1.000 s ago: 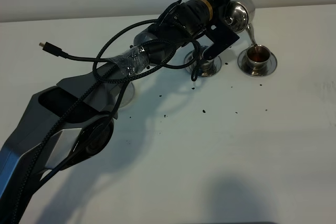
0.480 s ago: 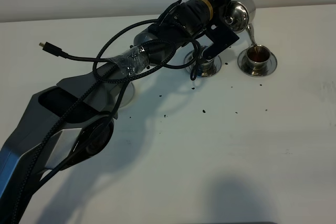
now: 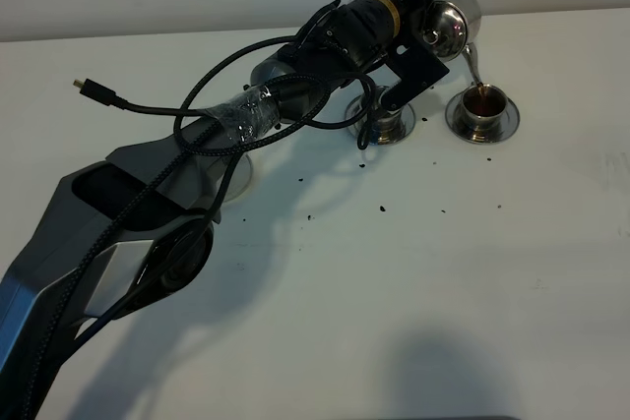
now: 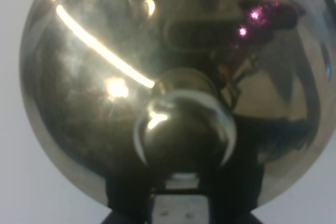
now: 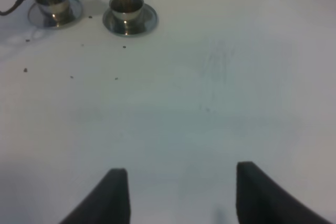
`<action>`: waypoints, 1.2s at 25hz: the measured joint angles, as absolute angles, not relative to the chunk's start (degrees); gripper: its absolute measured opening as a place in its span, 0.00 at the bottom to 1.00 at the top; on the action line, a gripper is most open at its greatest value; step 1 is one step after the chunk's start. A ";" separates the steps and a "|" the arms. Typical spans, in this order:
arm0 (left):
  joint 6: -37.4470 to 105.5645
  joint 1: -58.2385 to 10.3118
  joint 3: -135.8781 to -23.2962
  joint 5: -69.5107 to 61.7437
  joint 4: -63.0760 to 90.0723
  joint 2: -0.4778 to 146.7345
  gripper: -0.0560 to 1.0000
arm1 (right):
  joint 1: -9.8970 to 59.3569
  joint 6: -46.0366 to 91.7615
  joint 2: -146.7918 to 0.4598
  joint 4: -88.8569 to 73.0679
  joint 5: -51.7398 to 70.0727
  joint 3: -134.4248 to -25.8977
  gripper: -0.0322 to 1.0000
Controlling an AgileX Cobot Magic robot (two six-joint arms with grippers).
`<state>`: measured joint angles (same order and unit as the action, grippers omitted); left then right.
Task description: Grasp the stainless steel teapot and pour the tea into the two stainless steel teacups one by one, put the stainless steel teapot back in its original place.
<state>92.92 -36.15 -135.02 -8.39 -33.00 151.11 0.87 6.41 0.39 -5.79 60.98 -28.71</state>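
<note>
My left gripper (image 3: 430, 22) reaches across to the far right and is shut on the stainless steel teapot (image 3: 451, 19), which is tilted. Its thin spout (image 3: 473, 64) hangs over the right teacup (image 3: 482, 105). This cup holds dark reddish-brown tea (image 3: 483, 99) and stands on a saucer. The left teacup (image 3: 386, 117) sits partly behind the gripper. The round coaster (image 3: 242, 170) is mostly hidden under my left arm. The left wrist view is filled by the teapot lid (image 4: 105, 77) and its knob (image 4: 184, 129). The right wrist view shows both cups (image 5: 52, 1) (image 5: 126, 6) far beyond my right gripper (image 5: 178, 192), which is open and empty.
Small dark specks (image 3: 382, 209) are scattered on the white table in front of the cups. A loose black cable with a plug (image 3: 91, 90) hangs off my left arm. The table's back edge and a wall run just behind the teapot.
</note>
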 joint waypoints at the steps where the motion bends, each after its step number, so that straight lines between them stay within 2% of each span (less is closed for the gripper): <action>1: 92.81 -36.15 -135.02 -8.69 -32.95 151.11 0.27 | 0.87 6.41 0.39 -5.79 60.98 -28.71 0.46; 18: 77.20 -36.15 -135.02 -18.55 -30.34 151.11 0.27 | 0.87 6.41 0.39 -5.79 60.98 -28.71 0.46; 24: 67.23 -36.11 -135.09 -23.37 -30.28 149.95 0.27 | 0.87 6.41 0.39 -5.79 60.98 -28.71 0.46; 30: 51.80 -36.79 -135.21 -33.78 -30.28 144.03 0.27 | 0.87 6.41 0.39 -5.79 60.98 -28.71 0.46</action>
